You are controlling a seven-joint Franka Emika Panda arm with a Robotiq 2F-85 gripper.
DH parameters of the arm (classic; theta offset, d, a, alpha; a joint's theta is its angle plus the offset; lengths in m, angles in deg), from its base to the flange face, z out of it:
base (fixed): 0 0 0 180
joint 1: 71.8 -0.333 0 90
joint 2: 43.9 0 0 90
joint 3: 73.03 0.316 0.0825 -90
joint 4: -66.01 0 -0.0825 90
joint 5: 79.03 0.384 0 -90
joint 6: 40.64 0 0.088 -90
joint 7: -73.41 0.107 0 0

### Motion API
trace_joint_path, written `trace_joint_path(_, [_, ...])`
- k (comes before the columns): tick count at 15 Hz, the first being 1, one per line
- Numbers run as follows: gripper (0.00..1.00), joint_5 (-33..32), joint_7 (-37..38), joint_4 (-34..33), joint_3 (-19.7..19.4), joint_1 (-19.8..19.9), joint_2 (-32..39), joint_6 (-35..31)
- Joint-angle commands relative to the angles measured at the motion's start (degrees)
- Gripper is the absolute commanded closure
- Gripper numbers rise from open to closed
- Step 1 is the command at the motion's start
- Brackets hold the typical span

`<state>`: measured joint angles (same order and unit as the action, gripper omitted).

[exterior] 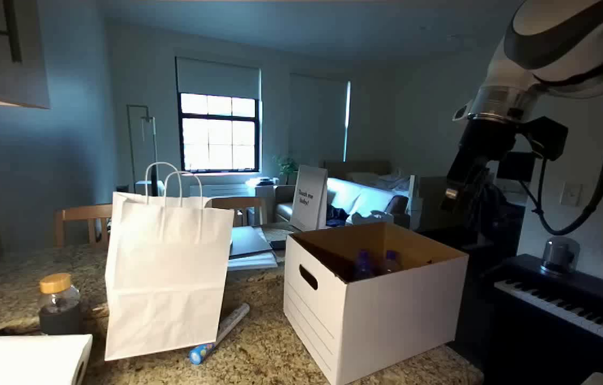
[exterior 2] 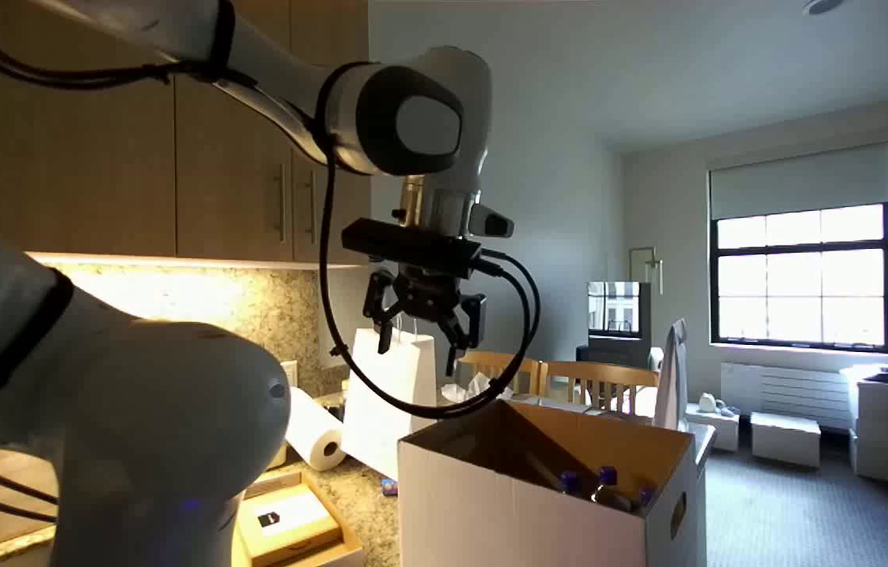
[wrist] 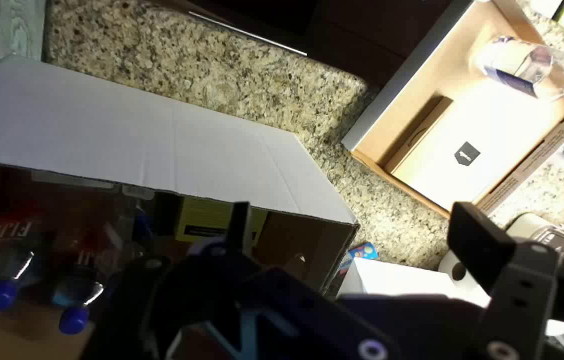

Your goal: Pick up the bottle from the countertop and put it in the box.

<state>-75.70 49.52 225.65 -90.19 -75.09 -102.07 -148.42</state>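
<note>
The white box [exterior: 403, 321] with its oval hand-hole stands open on the speckled countertop [exterior: 264, 342]; it also shows in an exterior view [exterior 2: 522, 512] and the wrist view [wrist: 111, 135]. Several clear bottles with blue caps stand inside it, such as a bottle [exterior 2: 607, 482] in an exterior view and a FIJI bottle [wrist: 74, 300] in the wrist view. Another clear blue-capped bottle [wrist: 527, 70] lies on its side in a shallow cardboard box [wrist: 402, 82]. My gripper [exterior 2: 418, 354] is open, with nothing between its fingers, raised above the white box's level; the wrist view shows its spread fingers [wrist: 352, 210].
A tall white paper bag [exterior: 167, 278] stands beside the box, with a blue-ended tube [exterior: 221, 337] at its foot. A jar with an orange lid [exterior: 58, 305] and a paper towel roll [exterior 2: 317, 433] are on the counter. A folded sign [exterior: 309, 198] stands behind the box.
</note>
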Motion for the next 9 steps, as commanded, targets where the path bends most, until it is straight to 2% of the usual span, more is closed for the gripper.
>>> trace_joint_path(1, [0.00,0.6,-0.5,-0.1,0.6,0.7,0.2,0.1])
trace_joint_path(7, [0.00,0.6,-0.5,-0.1,0.6,0.7,0.2,0.1])
trace_joint_path(9, [0.00,-1.0,-0.7,-1.6,0.7,1.9,0.3,1.3])
